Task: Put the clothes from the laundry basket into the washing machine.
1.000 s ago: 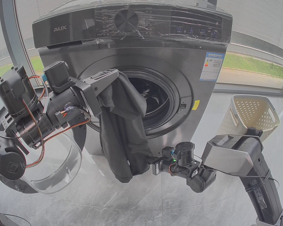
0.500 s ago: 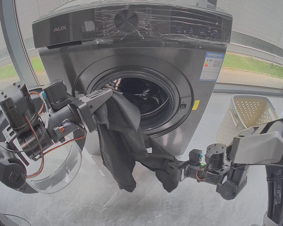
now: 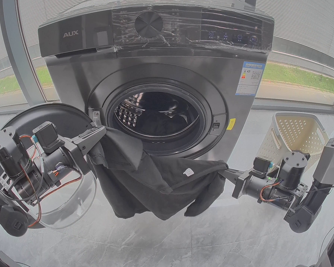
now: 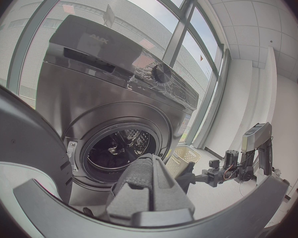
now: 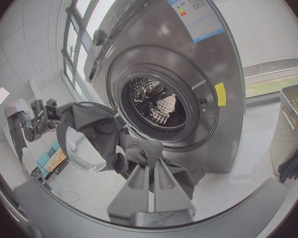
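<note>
**Dark garment stretched between both grippers, below the drum mouth**

The washing machine stands in front of me with its door swung fully open to my left, so the drum opening is free to receive the load. Something dark seems to lie inside the drum already, though I cannot make it out.

The garment is off the floor, in front of the machine and just under the lip of the opening. It is dark grey, soft and crumpled. It sags in the middle, with loose folds hanging down. I judge it is held wide so it goes in without snagging on the rim.

The laundry basket, pale and perforated, stands on the floor to my right, near the machine.

My left gripper is clamped on one end of the garment beside the door hinge. My right gripper pinches the other end, lower down. A small white tag shows on the cloth.
</note>
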You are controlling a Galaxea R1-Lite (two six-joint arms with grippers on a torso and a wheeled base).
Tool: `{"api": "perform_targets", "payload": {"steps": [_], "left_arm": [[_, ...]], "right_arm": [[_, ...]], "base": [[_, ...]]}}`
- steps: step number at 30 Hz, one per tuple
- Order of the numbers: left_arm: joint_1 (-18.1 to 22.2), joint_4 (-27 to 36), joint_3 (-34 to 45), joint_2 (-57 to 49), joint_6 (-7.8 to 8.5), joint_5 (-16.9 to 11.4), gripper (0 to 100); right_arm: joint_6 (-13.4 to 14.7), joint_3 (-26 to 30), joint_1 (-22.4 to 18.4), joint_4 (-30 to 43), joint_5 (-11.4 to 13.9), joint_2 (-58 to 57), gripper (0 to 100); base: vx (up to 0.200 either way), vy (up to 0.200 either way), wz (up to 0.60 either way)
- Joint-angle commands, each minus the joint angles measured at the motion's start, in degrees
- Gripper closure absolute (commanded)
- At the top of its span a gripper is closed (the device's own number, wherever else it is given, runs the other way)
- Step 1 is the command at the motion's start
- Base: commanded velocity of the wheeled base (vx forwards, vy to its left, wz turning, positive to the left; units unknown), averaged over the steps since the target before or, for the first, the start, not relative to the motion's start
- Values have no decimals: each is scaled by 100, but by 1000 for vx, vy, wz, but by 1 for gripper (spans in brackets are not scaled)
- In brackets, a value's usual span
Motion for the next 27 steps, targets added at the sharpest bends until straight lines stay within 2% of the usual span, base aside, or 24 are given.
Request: {"api": "perform_targets", "payload": {"steps": [1, 4, 7, 14, 15, 17, 22, 24, 26, 27], "left_arm": [[125, -160, 144, 194, -32, -40, 100], [133, -433, 126, 396, -67, -49, 100], [309, -635, 82, 625, -67, -58, 100], [327, -1224, 161, 1275, -23, -14, 100], [327, -1232, 161, 1301, -15, -5, 100], [327, -1241, 135, 1451, 47, -5, 100], [300, -1241, 179, 1468, 56, 30, 100], [309, -1241, 179, 1504, 100, 30, 100], [309, -1241, 170, 1592, 258, 30, 100], [309, -1241, 170, 1600, 276, 30, 100]], "right_arm": [[-5, -11, -26, -58, -18, -334, 100], [-14, -187, -17, -58, -45, -325, 100], [-23, -231, -34, -58, -53, -360, 100], [-40, -530, -87, -58, -132, -369, 100], [-40, -538, -87, -58, -150, -378, 100], [-40, -670, -78, -58, -361, -404, 100], [-49, -714, -34, -49, -387, -484, 100], [-58, -749, -26, -58, -387, -484, 100], [-58, -811, -17, -58, -396, -545, 100], [-58, -820, -17, -58, -396, -545, 100]], "base": [[0, 0, 0], [0, 0, 0], [0, 0, 0], [0, 0, 0], [0, 0, 0], [0, 0, 0], [0, 0, 0], [0, 0, 0], [0, 0, 0], [0, 0, 0]]}}
